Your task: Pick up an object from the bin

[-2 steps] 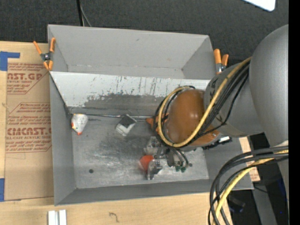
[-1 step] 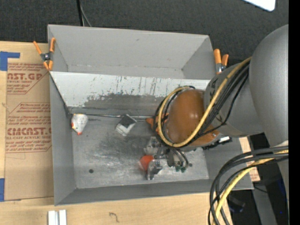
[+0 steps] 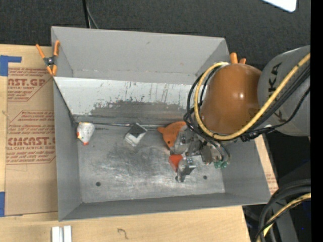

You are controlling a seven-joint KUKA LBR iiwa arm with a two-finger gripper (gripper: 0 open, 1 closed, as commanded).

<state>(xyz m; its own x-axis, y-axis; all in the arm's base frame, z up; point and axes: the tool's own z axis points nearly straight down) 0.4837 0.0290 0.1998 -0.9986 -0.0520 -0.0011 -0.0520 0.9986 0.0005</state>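
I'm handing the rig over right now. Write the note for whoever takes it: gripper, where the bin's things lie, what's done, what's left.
Gripper: low in the right front of the bin, beside a small red piece.
Things: an orange piece lies just behind the red one, a grey-white block mid-floor, and a white-and-orange thing at the left wall.
Done: the arm is down inside the bin.
Left: all four things appear to lie on the floor, so grasp and lift remain.

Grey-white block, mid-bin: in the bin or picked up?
In the bin: grey-white block lies on its floor, apart from the gripper.
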